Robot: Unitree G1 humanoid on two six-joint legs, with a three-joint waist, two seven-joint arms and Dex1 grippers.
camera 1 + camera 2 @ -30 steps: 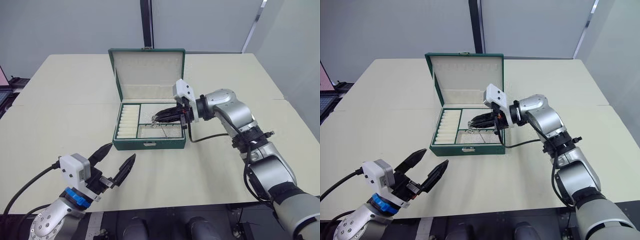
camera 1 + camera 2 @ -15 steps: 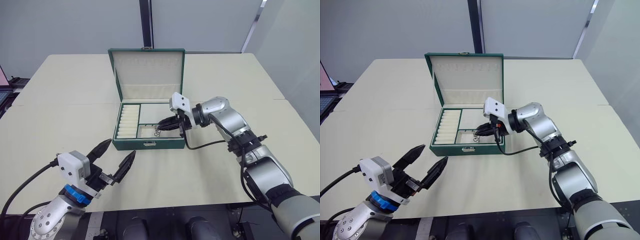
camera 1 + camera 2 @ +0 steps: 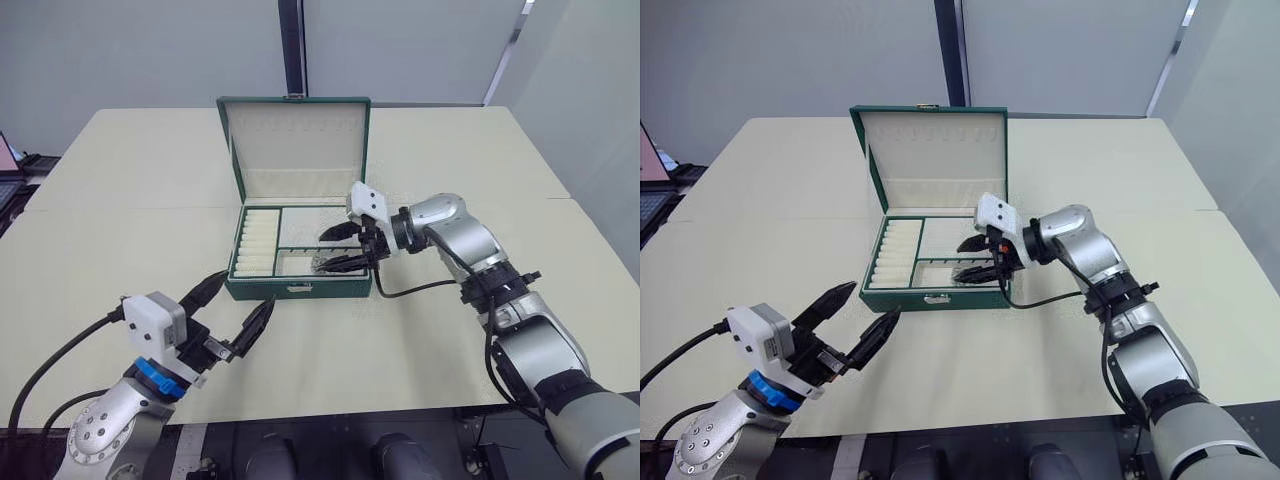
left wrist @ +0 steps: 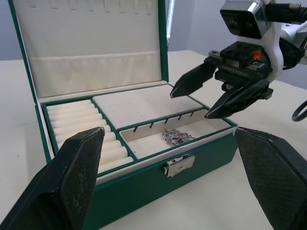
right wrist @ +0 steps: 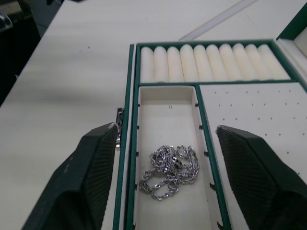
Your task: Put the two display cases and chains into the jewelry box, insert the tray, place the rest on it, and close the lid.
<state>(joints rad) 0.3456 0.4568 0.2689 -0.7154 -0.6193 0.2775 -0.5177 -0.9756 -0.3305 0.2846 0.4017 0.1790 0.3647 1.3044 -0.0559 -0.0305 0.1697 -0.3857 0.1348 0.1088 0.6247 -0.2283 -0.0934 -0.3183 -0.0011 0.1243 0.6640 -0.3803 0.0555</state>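
Chain [image 5: 169, 171] lies loose in the front slot of the tray [image 4: 144, 103], seated in the jewelry box [image 3: 297, 288]. Right gripper [image 3: 345, 248] hangs empty, fingers spread, above that slot; best lifted straight up, clearing the divider. Left gripper [image 3: 236, 315] spread wide, near box front on open counter [image 3: 120, 200]. Lid [image 3: 296, 140] stands upright behind.

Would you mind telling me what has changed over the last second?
The right gripper opened its jaws and let go of the chain, which now lies in the tray's front compartment. The left gripper edged nearer the jewelry box, jaws open as before. The lid stayed upright.
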